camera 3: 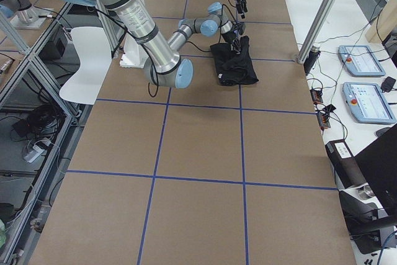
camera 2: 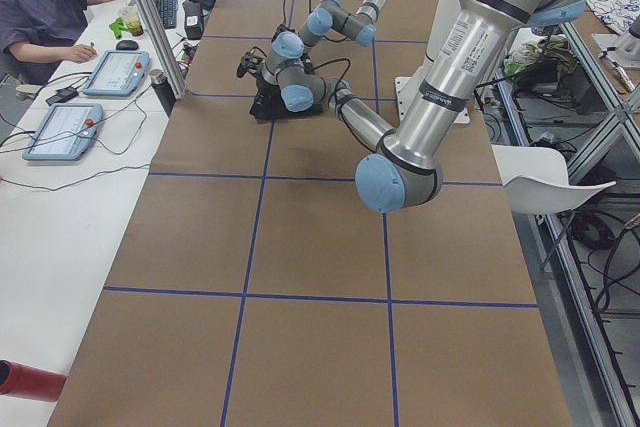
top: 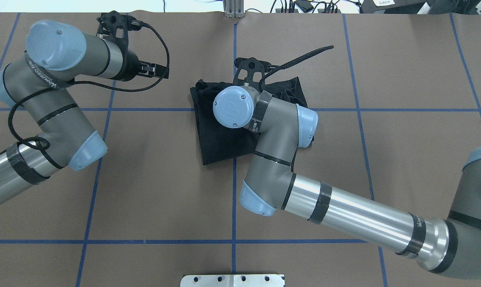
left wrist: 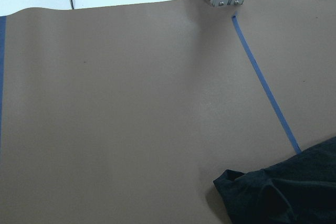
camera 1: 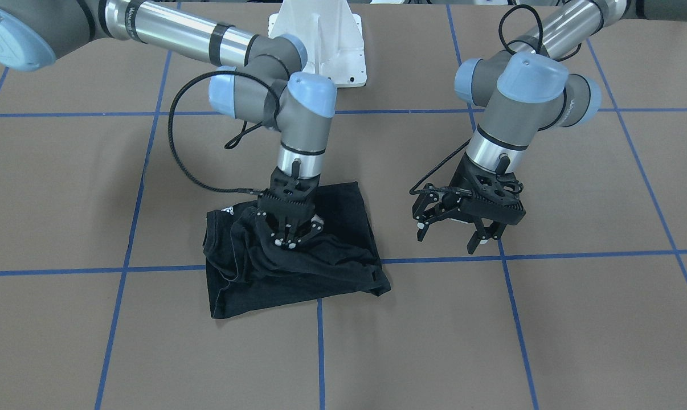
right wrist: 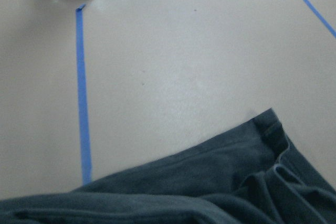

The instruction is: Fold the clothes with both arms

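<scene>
Closed on a bunch of black cloth, the right gripper (camera 1: 287, 241) points down onto the T-shirt (camera 1: 343, 219), with its fingertips pressed together near the middle of the garment. The T-shirt lies crumpled and partly folded on the table (camera 1: 548, 330), near the centre, over a crossing of blue tape lines (camera 1: 514, 324). A small white part of the logo (camera 1: 227, 210) shows at one edge. In the overhead view the right arm (top: 344, 211) covers much of the cloth. The left gripper (camera 1: 447, 239) is wide open and holds nothing. It hangs tilted over bare table beside the T-shirt, apart from it. The left wrist view shows only a corner of the black cloth, at the lower right of the picture.
</scene>
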You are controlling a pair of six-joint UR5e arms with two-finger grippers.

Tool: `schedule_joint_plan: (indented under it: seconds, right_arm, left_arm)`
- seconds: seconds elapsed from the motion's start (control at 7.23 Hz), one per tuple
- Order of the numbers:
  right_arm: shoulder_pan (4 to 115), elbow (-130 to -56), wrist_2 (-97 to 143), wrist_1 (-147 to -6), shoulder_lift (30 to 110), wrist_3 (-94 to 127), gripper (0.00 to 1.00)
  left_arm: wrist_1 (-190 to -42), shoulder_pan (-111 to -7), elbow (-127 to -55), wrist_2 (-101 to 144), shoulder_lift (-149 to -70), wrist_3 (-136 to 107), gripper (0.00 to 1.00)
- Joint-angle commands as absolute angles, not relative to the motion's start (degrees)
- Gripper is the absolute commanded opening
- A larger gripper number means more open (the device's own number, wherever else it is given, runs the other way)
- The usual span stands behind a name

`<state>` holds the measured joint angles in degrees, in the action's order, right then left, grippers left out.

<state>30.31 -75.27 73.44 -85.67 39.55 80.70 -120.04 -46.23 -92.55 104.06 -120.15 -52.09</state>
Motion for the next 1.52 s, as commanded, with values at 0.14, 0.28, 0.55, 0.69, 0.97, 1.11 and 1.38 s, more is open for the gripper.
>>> schedule_joint_plan:
  seconds: [0.14,0.28,0.55,0.69,0.97,1.11,1.38]
  right_arm:
    - [37.2,-61.2,74.5,-72.4,35.6,74.2,0.0]
    - [39.2,-61.2,79.2,-72.4,32.8,72.4,0.0]
    - [41.3,-61.7,87.9,-73.2,31.4,69.4,0.99]
    - [42.6,-64.4,92.4,-77.7,31.7,66.7,1.0]
    - [45.9,-76.5,99.3,-92.7,35.8,55.3,1.0]
    - [48.1,-83.2,102.3,-94.8,41.6,50.6,1.0]
    - [56.9,-90.9,113.7,-94.7,53.7,35.0,1.0]
  left_arm:
    - [-120.1,-46.2,-92.8,104.1,-120.1,-52.1,1.0]
    - [-120.1,-46.2,-92.9,104.2,-120.1,-52.1,1.0]
    - [-119.2,-46.5,-94.3,104.2,-120.0,-51.6,1.0]
    - [-116.1,-47.5,-95.9,104.9,-118.4,-50.7,1.0]
    - [-106.0,-52.1,-103.5,105.3,-113.8,-36.9,1.0]
    - [-101.9,-55.9,-107.4,105.6,-111.6,-31.6,1.0]
    - [-90.3,-63.6,-107.6,114.7,-107.3,-31.3,1.0]
